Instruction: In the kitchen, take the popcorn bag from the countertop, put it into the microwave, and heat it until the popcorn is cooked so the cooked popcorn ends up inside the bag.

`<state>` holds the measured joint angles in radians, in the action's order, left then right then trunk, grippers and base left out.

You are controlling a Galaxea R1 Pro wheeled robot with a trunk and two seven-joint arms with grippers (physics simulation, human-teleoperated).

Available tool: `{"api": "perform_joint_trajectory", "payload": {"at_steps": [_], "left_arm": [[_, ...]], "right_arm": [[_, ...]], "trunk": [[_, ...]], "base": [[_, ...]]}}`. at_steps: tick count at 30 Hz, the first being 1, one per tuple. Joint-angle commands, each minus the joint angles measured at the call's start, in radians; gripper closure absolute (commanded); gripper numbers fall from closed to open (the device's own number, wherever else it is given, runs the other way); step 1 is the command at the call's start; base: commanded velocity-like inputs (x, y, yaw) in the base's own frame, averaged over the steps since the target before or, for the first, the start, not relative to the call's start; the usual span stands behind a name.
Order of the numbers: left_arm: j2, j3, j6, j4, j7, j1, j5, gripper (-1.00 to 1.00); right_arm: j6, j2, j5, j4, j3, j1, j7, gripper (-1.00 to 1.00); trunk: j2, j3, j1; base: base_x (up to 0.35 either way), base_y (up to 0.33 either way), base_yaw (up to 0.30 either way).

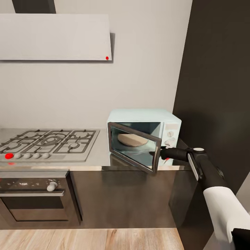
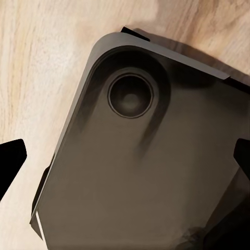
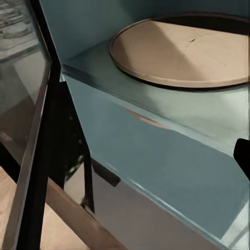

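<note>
The pale mint-blue microwave (image 1: 170, 119) stands at the right end of the grey countertop (image 1: 100, 152). Its dark-framed glass door (image 1: 133, 147) hangs partly open, swung out to the front. Inside lies a bare tan turntable (image 3: 182, 49) with nothing on it. My right gripper (image 1: 155, 152) sits at the door's free edge, open; one fingertip (image 3: 244, 156) shows beside the microwave's floor. My left gripper (image 2: 125, 161) hangs open over my own dark base, its fingertips (image 2: 10, 161) far apart. The popcorn bag is out of view.
A grated gas hob (image 1: 48, 142) fills the counter left of the microwave, with a dark built-in oven (image 1: 34, 198) below it and a hood (image 1: 55, 36) above. A tall dark panel (image 1: 215, 86) closes off the right side. Wooden floor (image 1: 86, 239) lies in front.
</note>
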<state>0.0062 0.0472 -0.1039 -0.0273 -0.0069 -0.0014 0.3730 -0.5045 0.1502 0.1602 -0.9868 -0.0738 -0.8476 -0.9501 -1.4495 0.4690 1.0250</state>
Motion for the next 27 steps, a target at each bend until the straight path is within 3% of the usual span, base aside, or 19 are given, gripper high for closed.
{"api": "perform_joint_trajectory", "payload": {"at_steps": [1, 20, 27], "left_arm": [[0.000, 0.004, -0.002, 0.000, -0.001, 0.000, 0.001, -1.00], [0.000, 0.005, -0.003, -0.001, -0.008, 0.000, 0.000, -1.00], [0.000, 0.005, -0.003, -0.001, -0.008, 0.000, 0.000, -1.00]], "right_arm": [[-0.007, 0.000, 0.006, -0.001, -0.003, -0.001, -0.007, -1.00], [-0.010, -0.001, 0.044, -0.001, 0.000, -0.001, -0.008, -1.00], [-0.011, -0.001, 0.043, -0.001, 0.000, -0.001, -0.010, -1.00]], "trunk": [[-0.001, 0.001, 0.000], [-0.001, 0.001, 0.000], [-0.001, 0.001, 0.000]], "base": [[0.000, 0.000, 0.000], [-0.067, 0.037, 0.000], [-0.088, 0.242, 0.000]]}}
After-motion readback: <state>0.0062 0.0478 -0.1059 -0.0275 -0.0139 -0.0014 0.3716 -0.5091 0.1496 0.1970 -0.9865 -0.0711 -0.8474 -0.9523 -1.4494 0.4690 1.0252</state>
